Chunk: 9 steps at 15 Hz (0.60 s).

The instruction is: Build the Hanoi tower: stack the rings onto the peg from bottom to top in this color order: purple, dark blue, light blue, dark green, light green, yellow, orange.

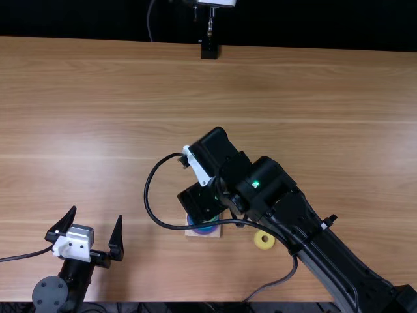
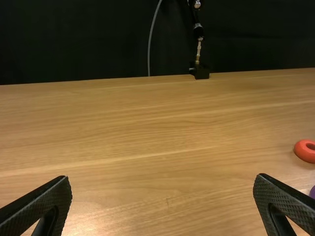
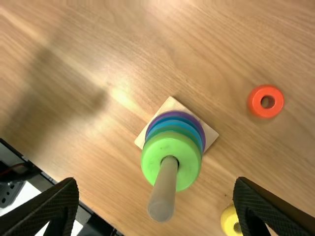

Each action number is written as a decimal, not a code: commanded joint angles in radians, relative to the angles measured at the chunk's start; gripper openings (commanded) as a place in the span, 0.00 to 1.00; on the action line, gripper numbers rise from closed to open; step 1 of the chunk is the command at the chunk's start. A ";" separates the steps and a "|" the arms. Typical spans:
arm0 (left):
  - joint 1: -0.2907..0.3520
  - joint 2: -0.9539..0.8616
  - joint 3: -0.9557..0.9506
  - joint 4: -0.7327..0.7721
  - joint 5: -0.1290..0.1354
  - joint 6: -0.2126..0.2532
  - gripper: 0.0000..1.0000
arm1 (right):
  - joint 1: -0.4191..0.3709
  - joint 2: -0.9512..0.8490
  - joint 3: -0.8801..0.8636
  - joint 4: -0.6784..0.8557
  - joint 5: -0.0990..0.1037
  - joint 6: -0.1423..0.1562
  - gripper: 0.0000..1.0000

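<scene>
In the top view my left gripper [image 1: 96, 212] stands open at the near left, and my right gripper [image 1: 197, 203] hangs over the peg's base [image 1: 215, 233]. From the left wrist, my left gripper [image 2: 162, 181] has bare table between its spread fingers. In the right wrist view my right gripper [image 3: 155, 183] is open above the peg [image 3: 169, 184]. The stacked rings are purple [image 3: 197, 121], dark blue, light blue, dark green and, uppermost, light green [image 3: 188, 164]. A yellow ring [image 3: 229, 220] lies beside one right fingertip; the orange ring [image 3: 266, 101] lies flat, apart from the base.
The right arm [image 1: 313, 241] stretches from the near right to the middle, its cable looping beside it. A black stand [image 1: 209, 50] is at the table's far edge. Part of the left arm [image 3: 12, 184] shows in the right wrist view.
</scene>
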 commanded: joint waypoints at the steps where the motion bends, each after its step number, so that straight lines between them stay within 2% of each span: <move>1: 0.000 -0.012 -0.050 -0.015 0.021 0.006 1.00 | -0.004 0.003 0.019 0.036 0.000 0.009 1.00; 5: 0.000 -0.012 -0.050 -0.015 0.021 0.006 1.00 | -0.104 -0.003 -0.024 0.262 0.003 0.018 1.00; 6: 0.000 -0.012 -0.050 -0.015 0.021 0.006 1.00 | -0.142 -0.006 -0.045 0.303 0.013 0.016 1.00; 7: 0.000 -0.012 -0.050 -0.015 0.021 0.006 1.00 | -0.182 -0.021 -0.085 0.338 0.059 0.007 1.00; 8: 0.000 -0.012 -0.050 -0.015 0.021 0.006 1.00 | -0.208 -0.059 -0.139 0.369 0.119 -0.002 1.00; 9: 0.000 -0.012 -0.050 -0.015 0.021 0.006 1.00 | -0.224 -0.112 -0.202 0.402 0.167 -0.008 1.00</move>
